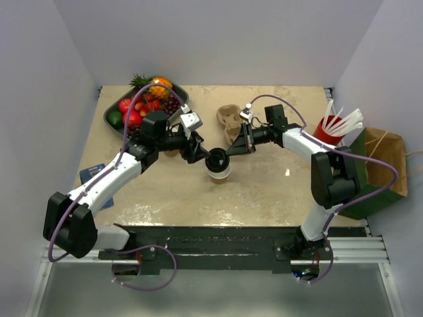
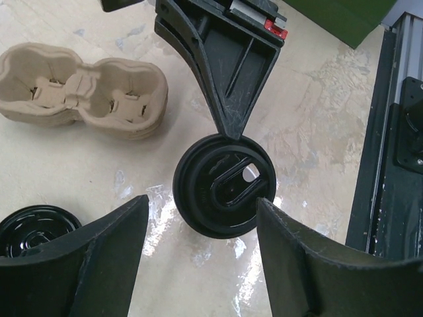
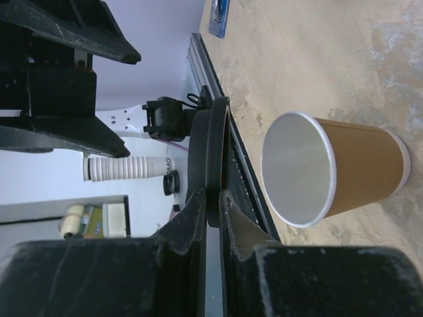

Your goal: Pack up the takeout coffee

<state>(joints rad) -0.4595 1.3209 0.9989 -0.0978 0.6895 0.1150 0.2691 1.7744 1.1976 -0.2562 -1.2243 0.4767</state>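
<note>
Black plastic, thin and judged springy, the lid (image 3: 211, 158) is pinched at its rim by the closed right claw (image 3: 211, 197) and held level just above the paper cup (image 3: 344, 168), which stands open at the middle of the table (image 1: 165, 191). The left claw (image 2: 201, 206) is spread wide either side of the lid, with nothing gripped. The paper cup is judged light and easily crushed; it is best taken gently round its wall, below the rolled rim.

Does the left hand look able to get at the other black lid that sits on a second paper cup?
Probably yes: the left hand is open and empty, and the other lid sits on a second paper cup close beside it, with nothing seen over it.
</note>
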